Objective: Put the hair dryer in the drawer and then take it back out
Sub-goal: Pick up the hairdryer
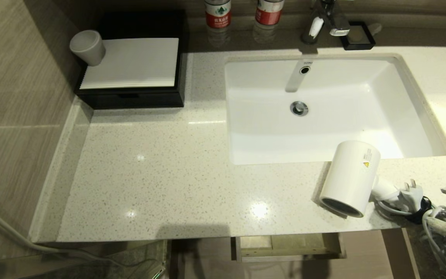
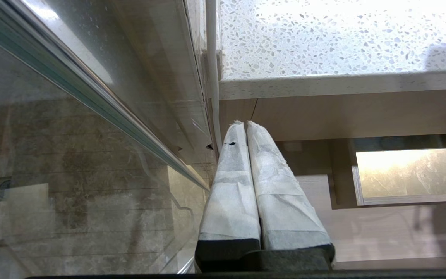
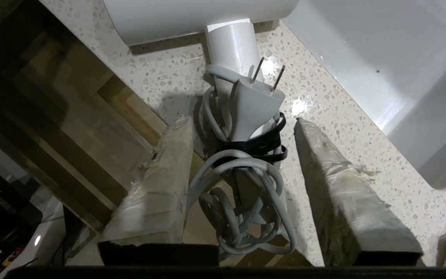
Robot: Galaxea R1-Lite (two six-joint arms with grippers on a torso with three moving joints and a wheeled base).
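A: Left gripper [image 2: 245, 123] is noted first: its wrapped fingers [image 2: 232, 182] are pressed together, nothing between them, parked low beside the vanity, under the worktop's front lip and beside a glass panel [image 2: 72, 116].

B: Worktop contents, left to right?

A: At the far left rear, a black box [image 1: 130, 97] with a white top is seen, a grey cup [image 1: 87, 46] resting at its corner. Two bottles [image 1: 218, 12] stand at the back wall. The white sink [image 1: 362, 97] is set into the speckled worktop [image 1: 149, 174], with the faucet [image 1: 325, 19] behind it.

B: And the hair dryer?

A: The hair dryer [image 1: 350, 177] is recorded lying on its side on the worktop, at the middle of the sink's near edge, barrel mouth toward the front edge. Its plug [image 1: 412, 193] and bundled cord [image 3: 242, 201], bound by a black tie [image 3: 261, 149], lie to its right and hang over the edge.

B: Drawer?

A: The drawer [image 1: 289, 248] is seen partly pulled out below the worktop edge, left of the dryer.

B: Right gripper?

A: Right gripper [image 3: 242, 124] is held with fingers [image 3: 335, 182] apart, straddling the cord bundle and plug; nothing is clamped.
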